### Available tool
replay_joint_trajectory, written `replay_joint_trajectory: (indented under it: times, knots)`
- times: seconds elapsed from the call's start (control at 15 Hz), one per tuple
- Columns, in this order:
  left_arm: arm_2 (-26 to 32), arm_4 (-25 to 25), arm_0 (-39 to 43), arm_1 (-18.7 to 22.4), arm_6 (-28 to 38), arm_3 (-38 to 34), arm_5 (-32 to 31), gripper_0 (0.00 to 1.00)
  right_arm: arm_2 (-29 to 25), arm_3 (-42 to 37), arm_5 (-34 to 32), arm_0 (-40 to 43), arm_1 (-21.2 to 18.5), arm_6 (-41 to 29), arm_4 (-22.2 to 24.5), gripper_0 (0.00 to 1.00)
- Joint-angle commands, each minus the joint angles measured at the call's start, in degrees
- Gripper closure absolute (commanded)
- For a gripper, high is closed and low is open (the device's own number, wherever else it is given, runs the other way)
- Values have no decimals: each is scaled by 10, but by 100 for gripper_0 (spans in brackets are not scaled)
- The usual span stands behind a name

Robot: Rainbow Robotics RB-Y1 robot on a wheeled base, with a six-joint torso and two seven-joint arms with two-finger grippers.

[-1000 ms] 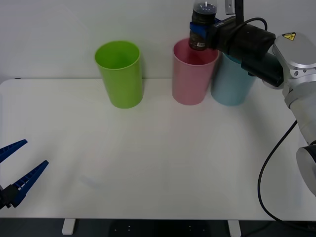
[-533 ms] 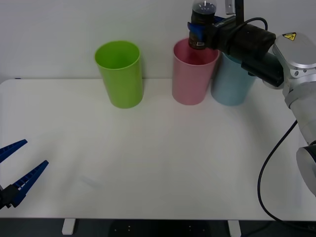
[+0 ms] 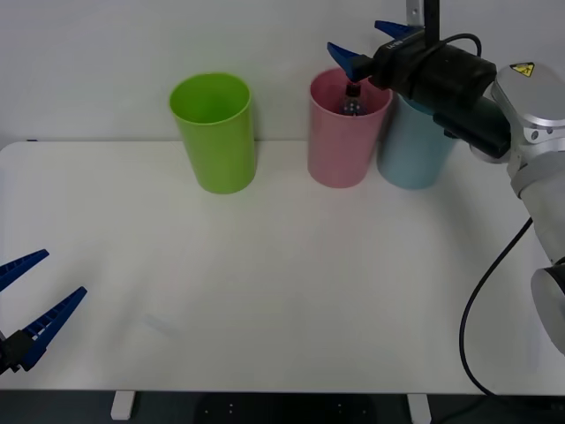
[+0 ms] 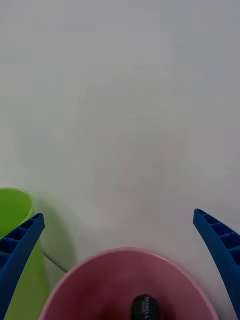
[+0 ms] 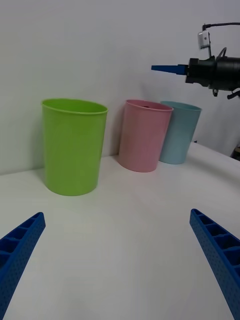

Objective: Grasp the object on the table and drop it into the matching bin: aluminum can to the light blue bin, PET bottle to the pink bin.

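Looking across your white table (image 3: pixel 282 291), you see three bins along its far edge: lime green bin (image 3: pixel 214 131), pink bin (image 3: pixel 346 132) and light blue bin (image 3: pixel 413 146), the last two almost touching. Your right hand (image 3: pixel 366 44) hovers above the pink rim, fingers now spread wide and released, where a second ago they clenched the PET bottle (image 3: pixel 351 99). That bottle has dropped inside the pink bin, its black cap (image 4: pixel 145 306) showing below the rim. Your left hand (image 3: pixel 31 309) waits open at the near left edge, unchanged.
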Motion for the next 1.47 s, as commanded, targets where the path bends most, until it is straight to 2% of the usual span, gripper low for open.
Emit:
replay_joint_trajectory:
  times: [0.07, 0.53, 1.13, 1.47]
  knots:
    - [0, 0, 0, 0, 0, 0, 0, 0, -7, -63, -1, 45, -8, -2, -1, 0]
    - [0, 0, 0, 0, 0, 0, 0, 0, -29, -238, -27, 185, -40, -9, -2, 0]
    - [0, 0, 0, 0, 0, 0, 0, 0, -146, -441, -148, 411, -57, -10, -3, 0]
    - [0, 0, 0, 0, 0, 0, 0, 0, -204, -476, -218, 497, -57, 3, -19, 0]
